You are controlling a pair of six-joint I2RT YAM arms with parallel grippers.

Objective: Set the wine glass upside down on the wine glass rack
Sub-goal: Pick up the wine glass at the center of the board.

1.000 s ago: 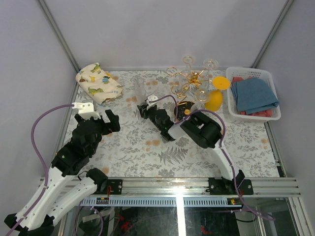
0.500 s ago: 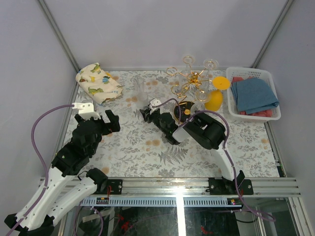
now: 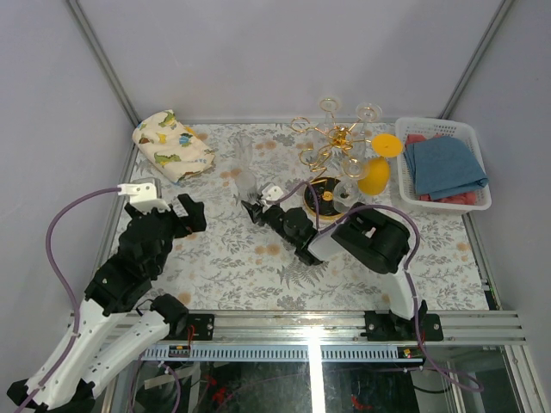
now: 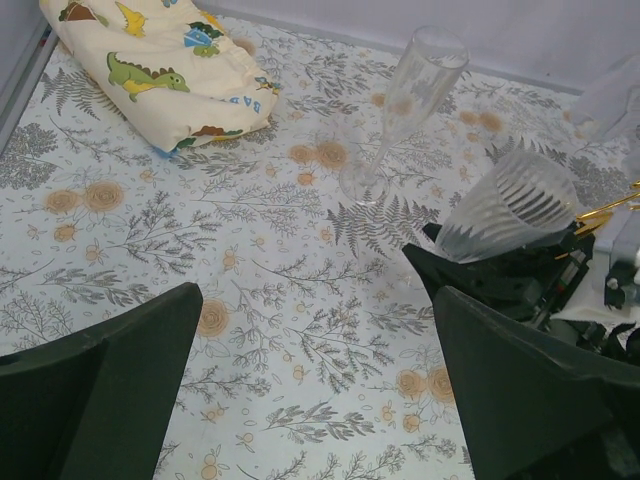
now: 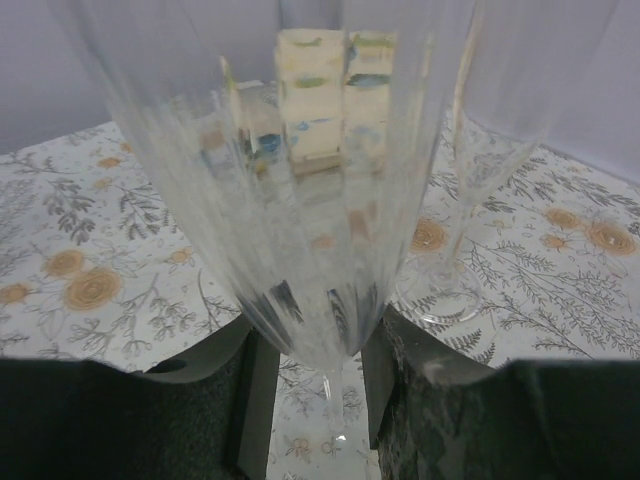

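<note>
Our right gripper (image 5: 312,385) is closed partway on the wine glass (image 5: 300,200). It pinches the bottom of the ribbed bowl where the stem begins, and the glass is tipped and clear of the worktop (image 3: 215,267). The left gripper (image 4: 315,380) stands wide and holds nothing, off to the left. The rack (image 3: 334,138) is near, to the right of the held glass and further back. A yellow glass (image 3: 375,175) seems to hang at its right side.

We judge the step in hand to be carrying the glass over and turning it upside down. We should lift first, because a flute (image 4: 400,115) stands just beside the held glass and a low swing could knock it. Then we roll the wrist until the bowl points down and the foot sits above the ring arms. We should choose a free arm away from the yellow glass and slide the stem in sideways, slowly. The grip is on smooth glass, and the wire crown looks easy to jolt.
</note>
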